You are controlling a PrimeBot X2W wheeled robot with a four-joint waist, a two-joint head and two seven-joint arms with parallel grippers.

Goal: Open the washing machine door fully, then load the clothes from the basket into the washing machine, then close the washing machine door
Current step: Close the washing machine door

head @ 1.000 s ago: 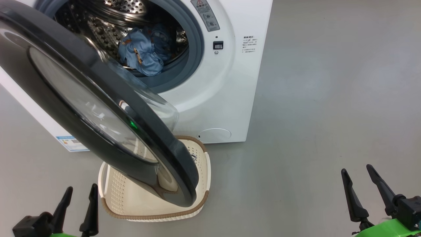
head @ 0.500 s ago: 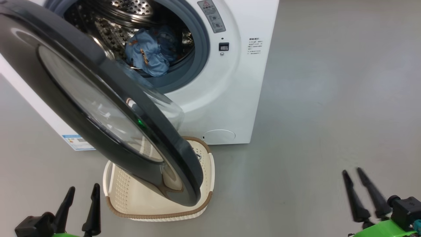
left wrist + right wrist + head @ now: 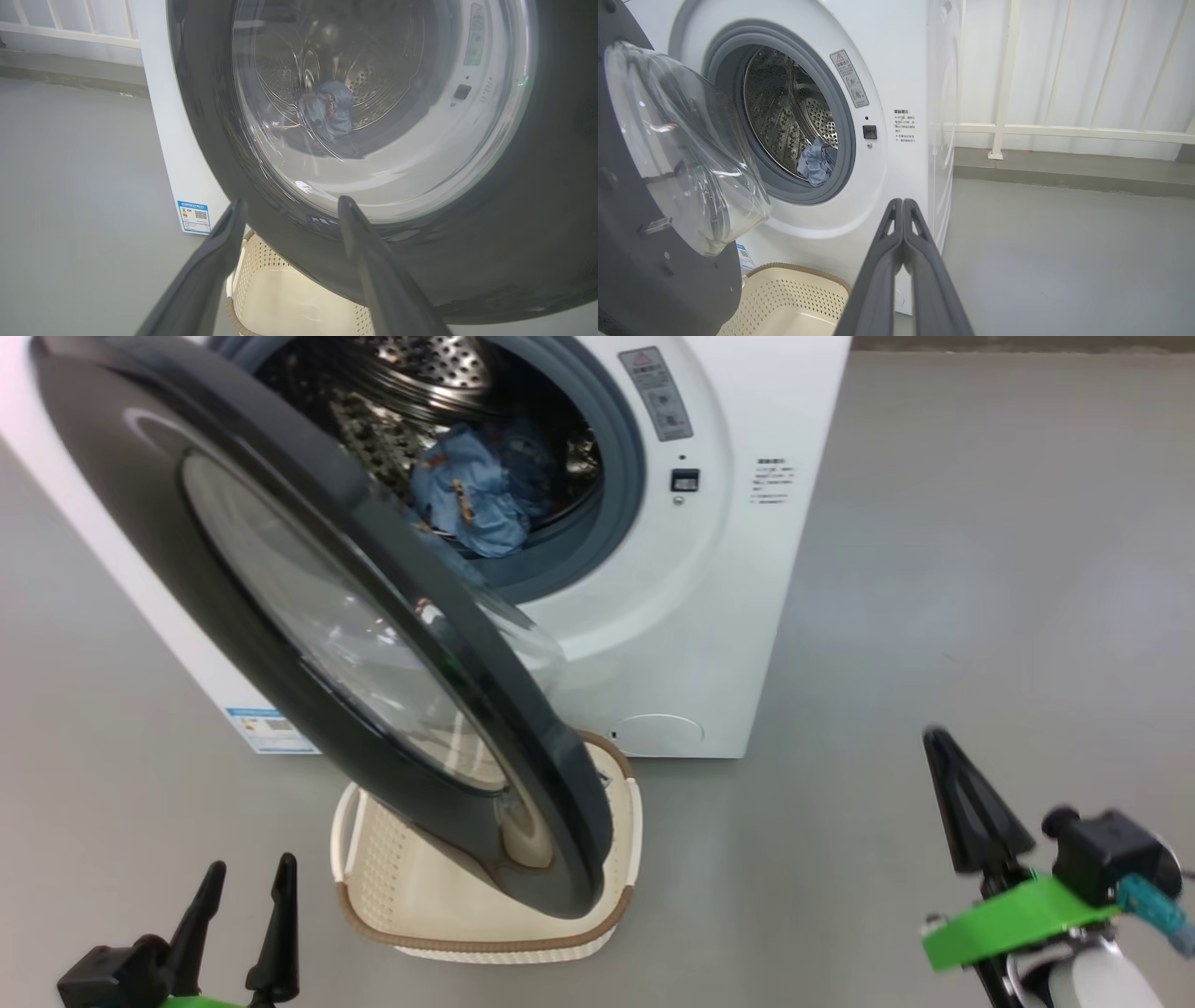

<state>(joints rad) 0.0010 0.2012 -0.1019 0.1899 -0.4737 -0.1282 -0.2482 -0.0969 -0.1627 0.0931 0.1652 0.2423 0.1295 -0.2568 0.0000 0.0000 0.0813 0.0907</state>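
Grey floor (image 3: 934,569). Door (image 3: 336,625): swung open before washing machine (image 3: 709,616); likely heavy, rigid, slick; push at free rim edge. Clothes (image 3: 476,509): inside washing machine. Left gripper (image 3: 252,863) spread; right gripper (image 3: 936,739) pressed together, empty.

Bright even light; door (image 3: 355,644) glass glares; edges seemingly warped

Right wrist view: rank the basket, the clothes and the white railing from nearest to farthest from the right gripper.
1. basket, low left of the right gripper.
2. clothes, in the drum.
3. white railing, behind the washing machine.
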